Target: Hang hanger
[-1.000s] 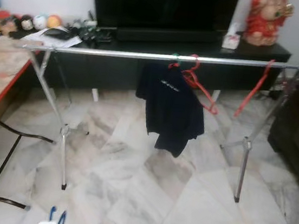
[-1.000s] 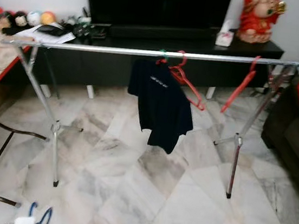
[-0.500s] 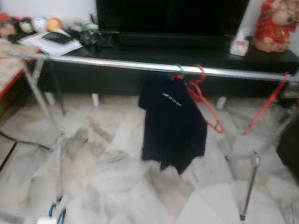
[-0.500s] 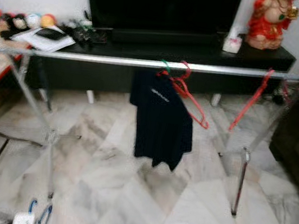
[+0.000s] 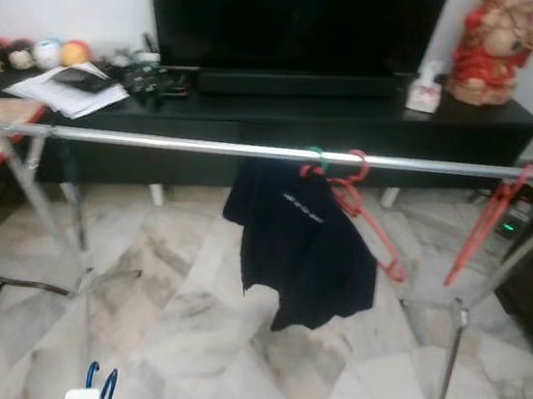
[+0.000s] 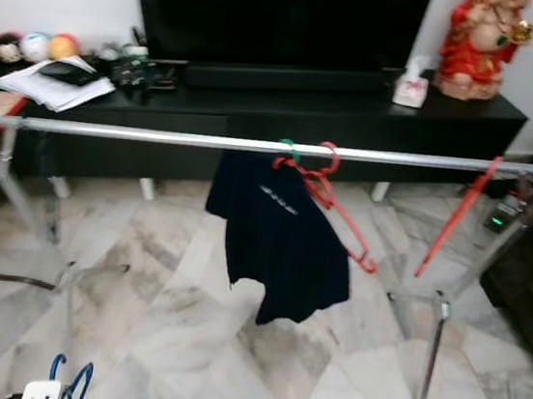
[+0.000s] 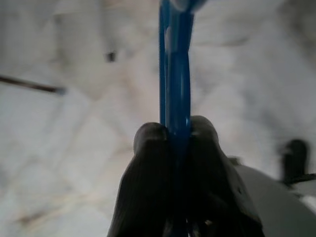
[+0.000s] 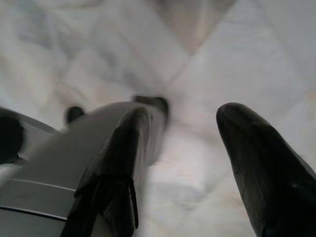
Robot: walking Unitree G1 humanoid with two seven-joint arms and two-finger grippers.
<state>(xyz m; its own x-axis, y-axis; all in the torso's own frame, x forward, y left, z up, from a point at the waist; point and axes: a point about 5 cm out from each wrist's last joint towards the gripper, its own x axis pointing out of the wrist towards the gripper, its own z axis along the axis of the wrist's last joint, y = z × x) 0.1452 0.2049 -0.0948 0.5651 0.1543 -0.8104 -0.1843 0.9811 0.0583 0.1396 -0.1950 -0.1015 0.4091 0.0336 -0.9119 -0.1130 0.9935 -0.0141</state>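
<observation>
Pinching a blue hanger (image 7: 175, 74), the left gripper (image 7: 174, 143) is held low over the marble floor (image 5: 182, 335). The right gripper (image 8: 197, 148) is spread — nothing is held. Ahead, a silver rail (image 5: 205, 144) carries a black shirt (image 5: 305, 243) and red hangers (image 5: 366, 221).

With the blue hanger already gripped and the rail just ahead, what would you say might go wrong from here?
The left gripper pinches the blue hanger on a thin edge, so it may twist or slip during the lift.

The rail is crowded mid-span by the black shirt and a red hanger; hooking there could snag them.

The rack's leg stands near the robot's path; bumping it might shake the rail.
</observation>
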